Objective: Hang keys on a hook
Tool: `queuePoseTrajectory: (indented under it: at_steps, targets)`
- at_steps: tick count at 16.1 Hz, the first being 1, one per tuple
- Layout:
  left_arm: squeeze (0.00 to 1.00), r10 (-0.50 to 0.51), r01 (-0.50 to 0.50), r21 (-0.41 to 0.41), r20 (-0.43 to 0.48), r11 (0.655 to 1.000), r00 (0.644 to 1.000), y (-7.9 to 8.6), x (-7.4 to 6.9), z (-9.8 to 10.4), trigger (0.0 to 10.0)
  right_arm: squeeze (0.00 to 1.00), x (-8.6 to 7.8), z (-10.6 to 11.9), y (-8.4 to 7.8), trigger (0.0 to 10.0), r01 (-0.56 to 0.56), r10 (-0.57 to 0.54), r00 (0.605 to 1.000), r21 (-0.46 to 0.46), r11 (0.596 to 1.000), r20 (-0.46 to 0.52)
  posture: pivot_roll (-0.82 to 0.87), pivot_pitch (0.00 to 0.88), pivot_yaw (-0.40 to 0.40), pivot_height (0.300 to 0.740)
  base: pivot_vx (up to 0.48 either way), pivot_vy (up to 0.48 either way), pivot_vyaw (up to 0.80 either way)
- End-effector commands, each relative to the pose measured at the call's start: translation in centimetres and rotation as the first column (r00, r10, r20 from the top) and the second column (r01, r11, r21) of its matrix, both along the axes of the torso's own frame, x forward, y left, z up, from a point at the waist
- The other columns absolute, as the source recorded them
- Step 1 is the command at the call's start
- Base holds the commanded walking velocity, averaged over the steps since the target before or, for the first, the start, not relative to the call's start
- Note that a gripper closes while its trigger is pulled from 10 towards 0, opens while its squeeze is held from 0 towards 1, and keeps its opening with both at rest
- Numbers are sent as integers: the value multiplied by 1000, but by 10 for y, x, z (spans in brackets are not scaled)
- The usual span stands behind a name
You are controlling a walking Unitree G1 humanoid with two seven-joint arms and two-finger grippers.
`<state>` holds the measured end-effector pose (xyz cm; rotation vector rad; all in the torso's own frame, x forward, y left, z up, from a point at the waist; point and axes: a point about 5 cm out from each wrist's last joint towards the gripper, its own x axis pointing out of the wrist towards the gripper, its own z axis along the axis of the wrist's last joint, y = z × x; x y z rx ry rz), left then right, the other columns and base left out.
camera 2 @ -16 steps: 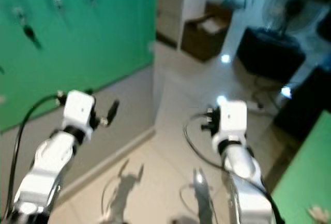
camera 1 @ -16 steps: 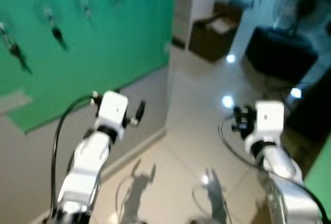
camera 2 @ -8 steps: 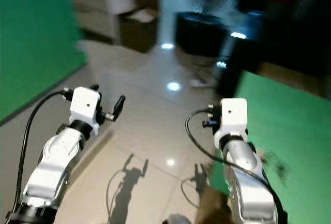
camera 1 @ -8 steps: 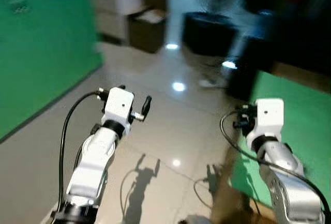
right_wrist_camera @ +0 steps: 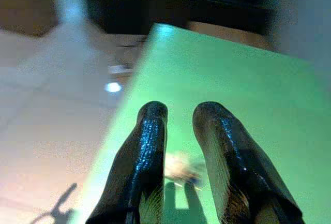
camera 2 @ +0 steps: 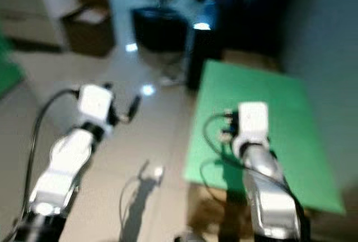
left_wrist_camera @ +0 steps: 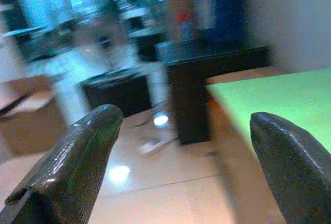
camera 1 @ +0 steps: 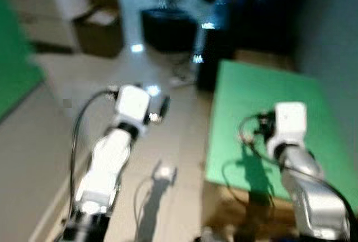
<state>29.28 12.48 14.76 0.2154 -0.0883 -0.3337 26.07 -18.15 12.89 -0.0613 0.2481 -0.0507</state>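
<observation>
The robot faces a green desk (camera 1: 263, 102) with nothing yet picked up. A small blurred object, likely the keys (right_wrist_camera: 181, 169), lies on it just beyond the right gripper (right_wrist_camera: 178, 131), jaws nearly closed and empty. The left gripper (left_wrist_camera: 186, 146) hovers over the floor (camera 1: 50, 119), jaws wide, empty. Grasping and hanging remain.

Head pair downward; wrist views toward green table (camera 1: 263, 102)

A glossy pale tiled floor (camera 1: 50, 119) reflects ceiling lights. A green-topped counter (camera 1: 263, 94) fills the right of the frame. A brown cardboard box (camera 1: 100, 29) and black cabinet (camera 1: 165, 29) stand at upper left.
</observation>
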Motion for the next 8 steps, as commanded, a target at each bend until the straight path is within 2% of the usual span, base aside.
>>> queuePoseTrajectory:
  at_steps: [1, 3, 5, 8]
  targets:
    - [0, 17, -17, 16, -3, 1000, 1000, 7, 2, -1, 10000, 0, 0, 0, 3, 10000, -5, 6, 1000, 39, 999, -10, -116, 0, -9, 718, 0, -480, 0]
    - [0, 16, -16, 18, -1, 1000, 1000, 7, 3, -1, 10000, 0, 0, -2, 2, 10000, -17, 19, 999, 42, 999, -36, -117, 0, -8, 718, 0, -480, 0]
    - [0, 30, -30, -33, -3, 999, 1000, 8, 4, 0, 10000, 0, 1, -2, 8, 10000, -67, 68, 997, 34, 997, -30, -117, 0, -9, 718, 0, 0, 0]
    - [0, 41, -41, -18, -4, 999, 999, 10, 5, -1, 10000, 0, 3, 0, 13, 10000, -124, 124, 992, -7, 992, -1, -114, 0, -8, 718, 0, 0, 0]
